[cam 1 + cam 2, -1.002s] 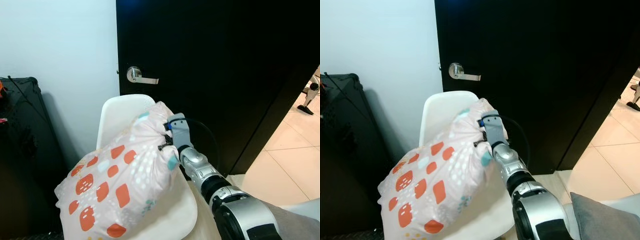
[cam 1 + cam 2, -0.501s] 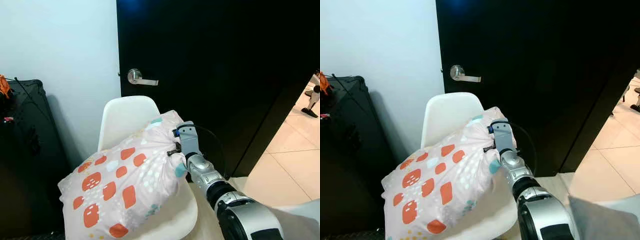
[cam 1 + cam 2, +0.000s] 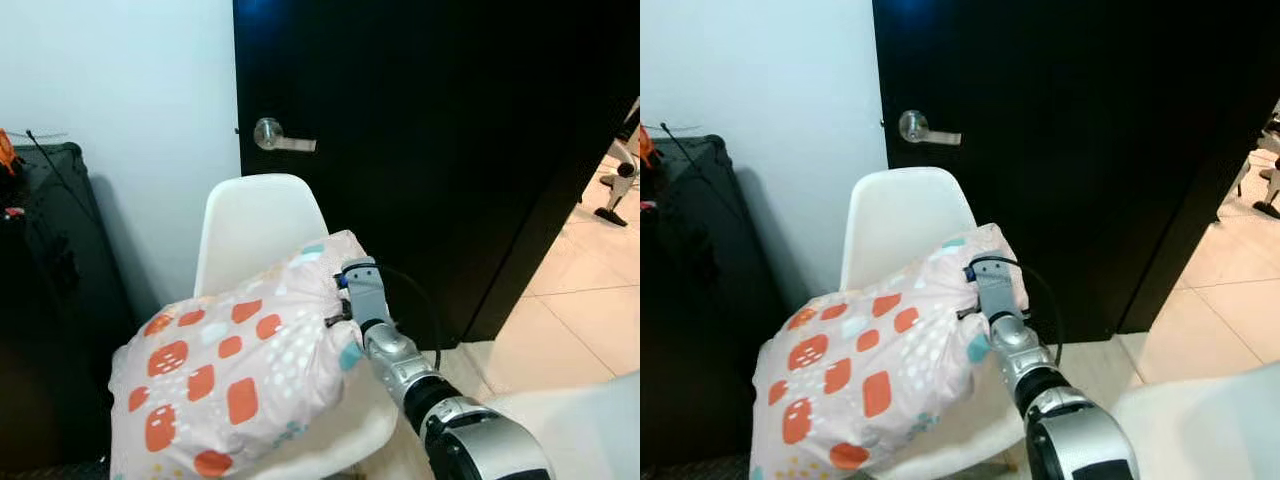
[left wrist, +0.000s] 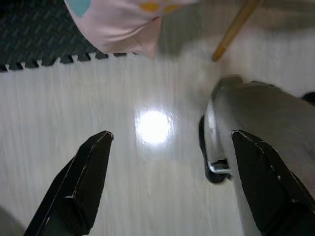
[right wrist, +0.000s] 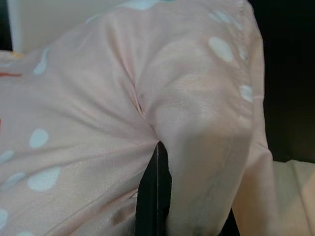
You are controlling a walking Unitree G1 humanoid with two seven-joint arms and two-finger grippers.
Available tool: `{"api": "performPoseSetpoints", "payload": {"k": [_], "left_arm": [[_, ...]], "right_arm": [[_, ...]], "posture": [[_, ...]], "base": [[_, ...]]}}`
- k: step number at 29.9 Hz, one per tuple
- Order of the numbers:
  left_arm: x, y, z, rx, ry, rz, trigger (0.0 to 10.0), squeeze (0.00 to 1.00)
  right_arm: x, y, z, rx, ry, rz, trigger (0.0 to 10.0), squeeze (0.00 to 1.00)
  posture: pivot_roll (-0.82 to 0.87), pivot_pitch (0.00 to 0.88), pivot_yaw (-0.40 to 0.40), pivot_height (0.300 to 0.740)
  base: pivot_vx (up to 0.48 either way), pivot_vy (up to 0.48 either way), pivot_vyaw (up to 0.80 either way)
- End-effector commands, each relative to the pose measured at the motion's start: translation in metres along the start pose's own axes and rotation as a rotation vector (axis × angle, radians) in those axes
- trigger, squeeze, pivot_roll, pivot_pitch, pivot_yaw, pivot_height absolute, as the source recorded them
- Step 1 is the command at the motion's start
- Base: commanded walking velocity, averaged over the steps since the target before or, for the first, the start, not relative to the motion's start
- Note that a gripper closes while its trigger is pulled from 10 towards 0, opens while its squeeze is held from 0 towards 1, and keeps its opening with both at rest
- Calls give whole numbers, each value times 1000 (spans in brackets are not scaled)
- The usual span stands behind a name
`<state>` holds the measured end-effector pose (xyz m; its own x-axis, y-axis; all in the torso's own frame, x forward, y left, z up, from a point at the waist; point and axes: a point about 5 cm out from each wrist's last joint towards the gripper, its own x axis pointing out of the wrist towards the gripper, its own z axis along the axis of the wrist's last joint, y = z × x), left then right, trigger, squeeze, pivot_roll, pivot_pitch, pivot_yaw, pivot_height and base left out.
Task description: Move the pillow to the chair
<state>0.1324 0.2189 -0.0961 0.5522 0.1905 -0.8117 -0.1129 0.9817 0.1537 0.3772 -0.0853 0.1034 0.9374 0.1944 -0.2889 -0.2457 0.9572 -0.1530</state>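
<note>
Right gripper (image 3: 338,300): black fingers pinched together on a fold of the pillow's right end, fabric bunched around them.
Left gripper (image 4: 162,182): hangs low over pale glossy floor, fingers spread wide apart, holding nothing.
Pillow (image 3: 230,370): pink with orange and white patches, lying across the chair seat, its left end overhanging the seat's edge.
Chair (image 3: 255,225): white moulded shell, backrest upright behind the pillow.
Door (image 3: 430,130): black, directly behind the chair, with a silver lever handle (image 3: 280,138).
Black case (image 3: 45,300): beside the chair, on the robot's left.

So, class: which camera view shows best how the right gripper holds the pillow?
The right wrist view: the right gripper has its fingers pinched shut on a fold of the pillow. The eye views show the whole pillow on the chair but hide the fingers. The left wrist view shows a pillow corner.
</note>
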Motion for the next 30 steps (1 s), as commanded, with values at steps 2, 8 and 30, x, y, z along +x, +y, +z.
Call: {"api": "performPoseSetpoints", "payload": {"k": [2,8,30], "left_arm": [[-8,-5,-30,8,109,-20,10000,0],[-11,-6,-37,8,107,-21,10000,0],[-47,-3,-89,-24,35,-19,10000,0]], "right_arm": [[-1,5,-5,-4,-2,10,10000,0],[-3,12,-12,-9,-2,37,10000,0],[1,-21,147,129,-410,-83,10000,0]], "posture": [[94,121,-66,615],[108,188,-71,595],[270,485,-53,525]], "base": [[0,0,0],[0,0,0],[0,0,0]]}}
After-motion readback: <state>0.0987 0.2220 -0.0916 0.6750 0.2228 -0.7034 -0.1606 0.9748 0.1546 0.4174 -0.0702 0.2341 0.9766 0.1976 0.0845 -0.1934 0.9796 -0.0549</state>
